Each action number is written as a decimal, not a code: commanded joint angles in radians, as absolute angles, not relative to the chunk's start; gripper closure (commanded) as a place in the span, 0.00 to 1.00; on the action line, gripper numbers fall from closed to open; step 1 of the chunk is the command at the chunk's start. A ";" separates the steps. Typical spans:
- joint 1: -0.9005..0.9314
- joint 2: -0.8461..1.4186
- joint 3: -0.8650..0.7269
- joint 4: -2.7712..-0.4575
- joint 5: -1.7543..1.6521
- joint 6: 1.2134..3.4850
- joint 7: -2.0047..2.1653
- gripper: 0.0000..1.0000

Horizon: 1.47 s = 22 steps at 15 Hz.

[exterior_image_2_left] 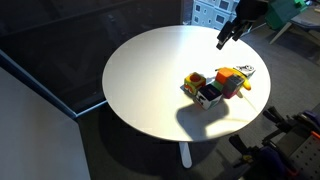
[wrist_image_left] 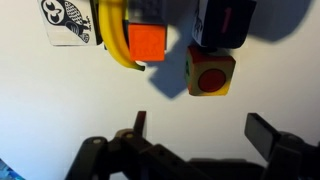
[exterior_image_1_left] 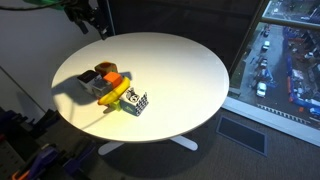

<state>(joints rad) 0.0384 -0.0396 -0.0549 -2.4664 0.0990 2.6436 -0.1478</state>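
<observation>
A small cluster of toys lies on the round white table (exterior_image_1_left: pixel 180 70). In the wrist view I see a yellow cube with a red dot (wrist_image_left: pixel 210 73), a black block (wrist_image_left: pixel 222 22), an orange block (wrist_image_left: pixel 148 42), a yellow banana (wrist_image_left: pixel 115 40) and a black-and-white patterned cube (wrist_image_left: pixel 70 20). My gripper (wrist_image_left: pixel 200 130) hangs open above bare tabletop, short of the yellow cube, with nothing between its fingers. In both exterior views the gripper (exterior_image_1_left: pixel 95 25) (exterior_image_2_left: pixel 225 38) is high over the table's edge, apart from the banana (exterior_image_1_left: pixel 112 95) (exterior_image_2_left: pixel 240 85) and the patterned cube (exterior_image_1_left: pixel 135 102) (exterior_image_2_left: pixel 210 95).
The table stands on a white pedestal foot (exterior_image_1_left: pixel 145 145). A window (exterior_image_1_left: pixel 285 55) overlooks a street beside it. A dark glass partition (exterior_image_2_left: pixel 60 60) runs along one side. Cables and equipment (exterior_image_2_left: pixel 285 150) lie on the floor near the table.
</observation>
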 commanded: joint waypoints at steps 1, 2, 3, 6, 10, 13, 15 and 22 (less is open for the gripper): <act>0.022 0.007 -0.037 -2.406 0.075 2.574 -0.117 0.00; 0.023 0.014 -0.035 -2.401 0.074 2.566 -0.114 0.00; 0.023 0.020 -0.033 -2.394 0.077 2.550 -0.113 0.00; 0.024 0.028 -0.028 -2.398 0.056 2.579 -0.083 0.00; 0.023 0.021 -0.023 -2.418 0.064 2.596 -0.086 0.00; 0.024 0.021 -0.022 -2.418 0.062 2.599 -0.078 0.00; 0.024 0.021 -0.022 -2.417 0.062 2.599 -0.078 0.00; 0.025 0.057 -0.012 -2.440 0.071 2.593 -0.106 0.00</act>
